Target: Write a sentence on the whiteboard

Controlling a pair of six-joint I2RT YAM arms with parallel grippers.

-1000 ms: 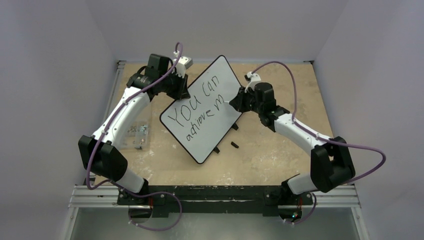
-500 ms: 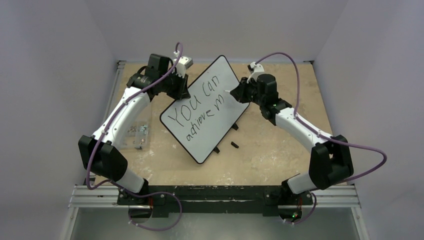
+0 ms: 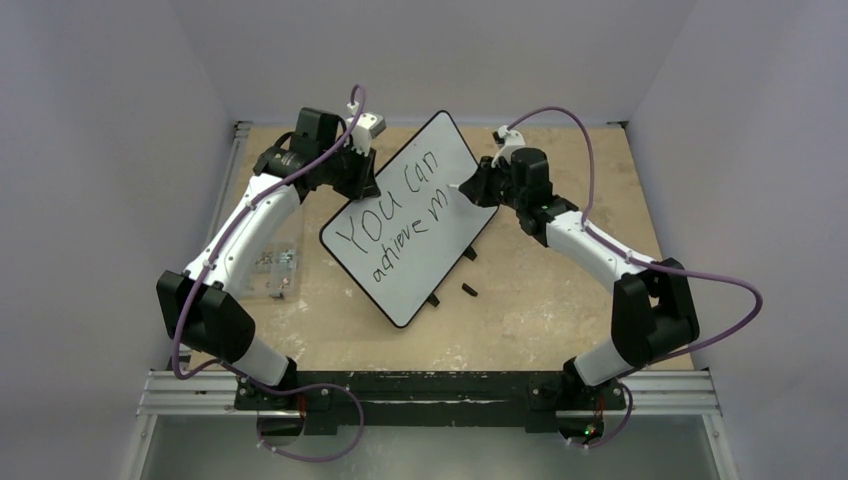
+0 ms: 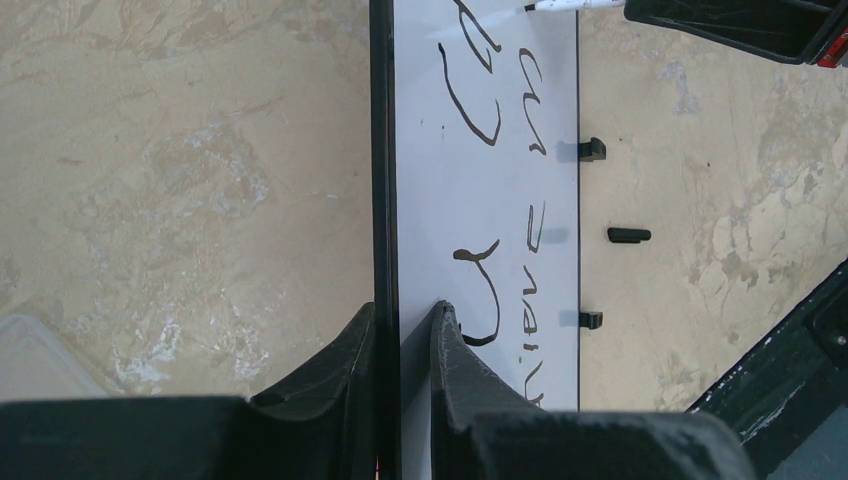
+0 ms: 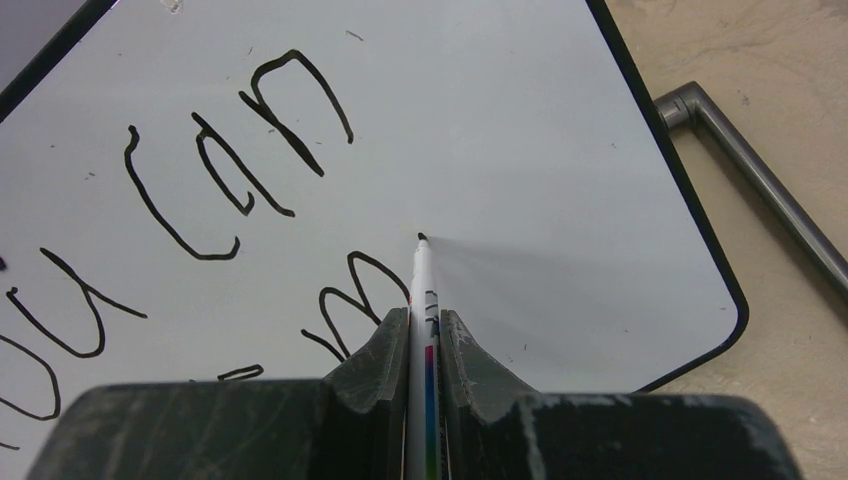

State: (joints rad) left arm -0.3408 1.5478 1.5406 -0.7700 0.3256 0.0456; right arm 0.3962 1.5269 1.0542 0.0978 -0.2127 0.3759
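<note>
Writing underway: right gripper (image 5: 415, 315) clenched on the marker (image 5: 421, 272), tip at the whiteboard (image 5: 540, 140) just past the "m" ending the sentence (image 3: 398, 215); blank board lies onward along that line. Left gripper (image 4: 402, 318) pinches the whiteboard's opposite edge, board angled on the table (image 3: 560, 300).

Plain pale walls (image 3: 100, 100) enclose a scuffed tan tabletop (image 3: 540, 310) with an aluminium rail (image 3: 190, 392) in front

The whiteboard (image 3: 410, 230) sits diagonally on the worktop (image 3: 560, 310), left hand (image 4: 405, 318) on its left edge, right hand (image 5: 424, 318) with marker (image 5: 420, 275) on its right part. A small piece (image 3: 468, 291) lies just beside it.
</note>
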